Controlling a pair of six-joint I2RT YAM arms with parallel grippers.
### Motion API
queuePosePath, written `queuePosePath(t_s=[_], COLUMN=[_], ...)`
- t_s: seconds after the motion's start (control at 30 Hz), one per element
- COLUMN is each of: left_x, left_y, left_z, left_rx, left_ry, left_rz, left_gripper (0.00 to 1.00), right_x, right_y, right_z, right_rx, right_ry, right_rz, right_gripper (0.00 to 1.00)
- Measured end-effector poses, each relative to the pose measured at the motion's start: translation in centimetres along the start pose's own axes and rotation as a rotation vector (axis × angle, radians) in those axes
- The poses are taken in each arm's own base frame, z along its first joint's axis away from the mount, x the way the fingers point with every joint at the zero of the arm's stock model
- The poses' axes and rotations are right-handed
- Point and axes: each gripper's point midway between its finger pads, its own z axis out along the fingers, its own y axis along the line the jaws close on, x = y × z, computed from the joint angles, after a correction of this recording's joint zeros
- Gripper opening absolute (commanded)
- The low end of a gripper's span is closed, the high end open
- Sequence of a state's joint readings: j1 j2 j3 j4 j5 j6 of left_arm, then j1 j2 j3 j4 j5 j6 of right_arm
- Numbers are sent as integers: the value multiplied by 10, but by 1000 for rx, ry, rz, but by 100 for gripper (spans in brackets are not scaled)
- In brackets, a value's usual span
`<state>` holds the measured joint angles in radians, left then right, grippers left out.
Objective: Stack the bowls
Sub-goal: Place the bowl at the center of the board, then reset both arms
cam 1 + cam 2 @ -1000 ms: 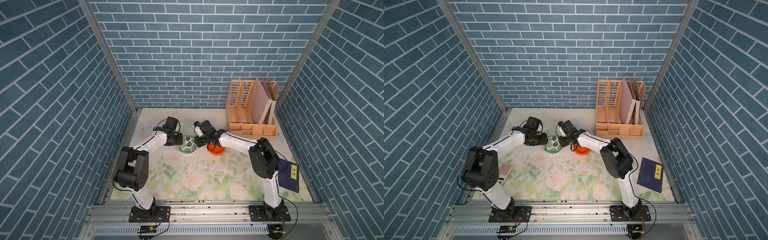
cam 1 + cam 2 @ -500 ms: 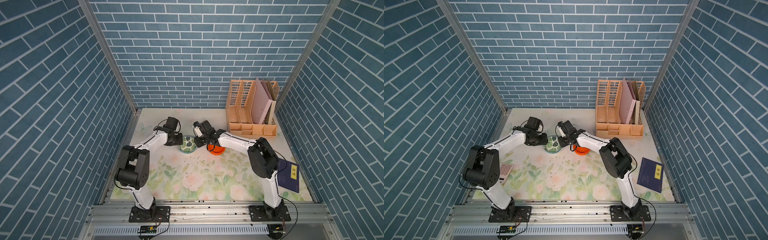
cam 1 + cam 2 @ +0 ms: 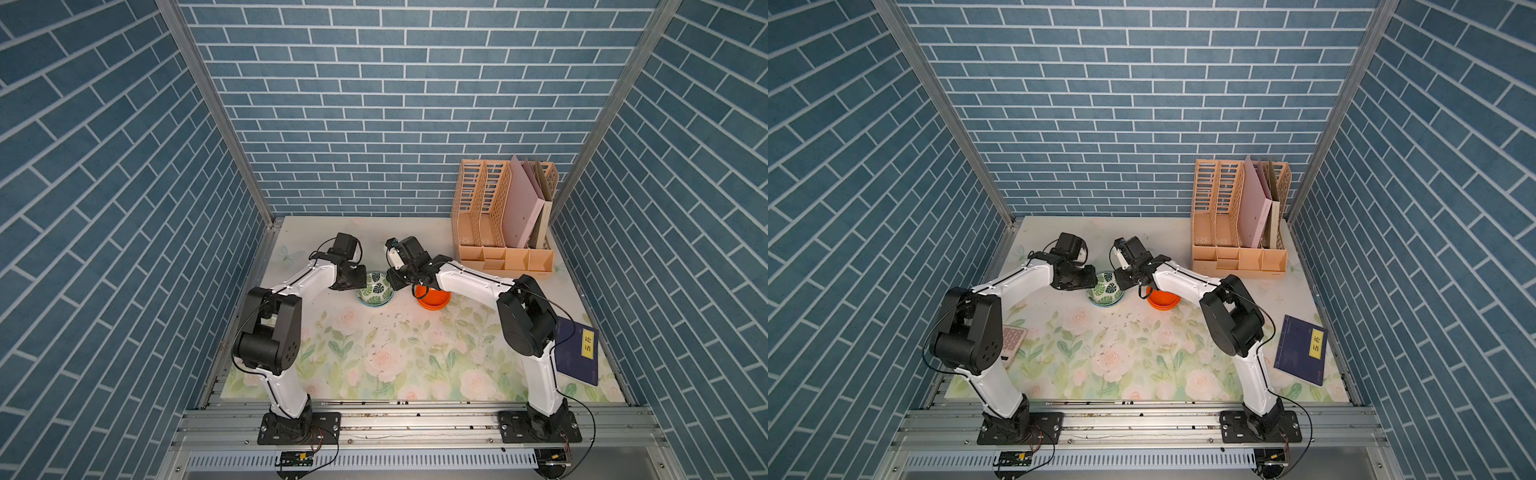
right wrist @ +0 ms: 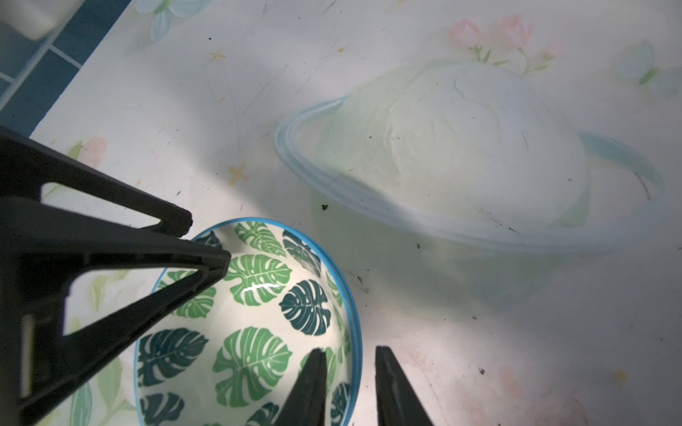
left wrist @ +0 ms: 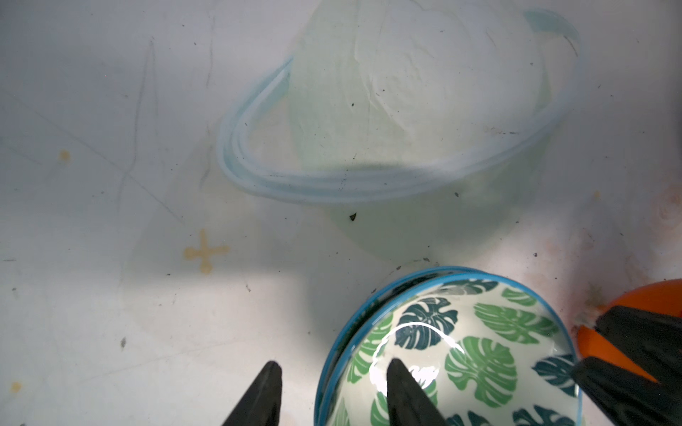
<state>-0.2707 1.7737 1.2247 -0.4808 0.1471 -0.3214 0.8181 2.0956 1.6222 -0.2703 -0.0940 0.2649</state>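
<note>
A leaf-print bowl [image 3: 375, 289] [image 3: 1105, 289] sits on the floral mat [image 3: 386, 357], nested in a second one whose blue rim [image 5: 334, 354] shows just outside it. My left gripper [image 5: 336, 387] [image 3: 360, 282] is open, one finger inside the bowl and one outside, with a clear gap to the rim. On the opposite side my right gripper [image 4: 350, 376] [image 3: 394, 284] straddles the rim [image 4: 357, 332] narrowly, with slim gaps showing. An orange bowl [image 3: 434, 300] [image 5: 627, 306] stands just right of the leaf bowls, partly under the right arm. I cannot tell whether it is one bowl or a stack.
A peach file organiser [image 3: 503, 224] with folders stands at the back right. A dark blue book [image 3: 577, 351] lies at the right edge. A pink calculator [image 3: 1013, 338] lies behind the left arm. Brick-patterned walls close in three sides.
</note>
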Motion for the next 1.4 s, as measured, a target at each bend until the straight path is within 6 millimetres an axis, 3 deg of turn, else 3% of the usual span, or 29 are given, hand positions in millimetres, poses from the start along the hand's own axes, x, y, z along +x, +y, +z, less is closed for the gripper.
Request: queuePosePath(t_s=[0.2,0.33,0.5,0.6,0.73,0.97,1.03,1.17,1.23,1.4], left_x=[-1,-15,-50,-59,-56,-25,-19,-13,-9,-7], left_y=[0,-5,-19,-22,-20,3,7,12,14,21], left_z=[-1,-24,-73,-94,-103,-90,-85,-77,-74,-71], left_rx=[-2,4,36,46,35,-44,-59,-78,-84,-113], left_ry=[-3,-58,-196,-252,-270,-220,-203,-185,-178,-180], left_rz=[-2,5,20,26,33,30,28,29,27,23], left_gripper=[56,62,65,68,75,86,98,100,100,99], right_x=[0,3,-10,-18,-15,40,54,78,93,122], right_y=[-1,-5,-8,-14,-49,-141,-152,-161,-166,-172], right_z=[0,-9,-39,-68,-102,-147,-157,-167,-166,-165], right_rx=[6,30,60,77,126,290,313,334,343,362], right_ry=[0,-5,-59,-108,-149,-139,-138,-127,-111,-71], right_rz=[-1,-1,-3,5,56,222,250,279,303,335], right_gripper=[49,55,59,61,63,66,67,71,98,100])
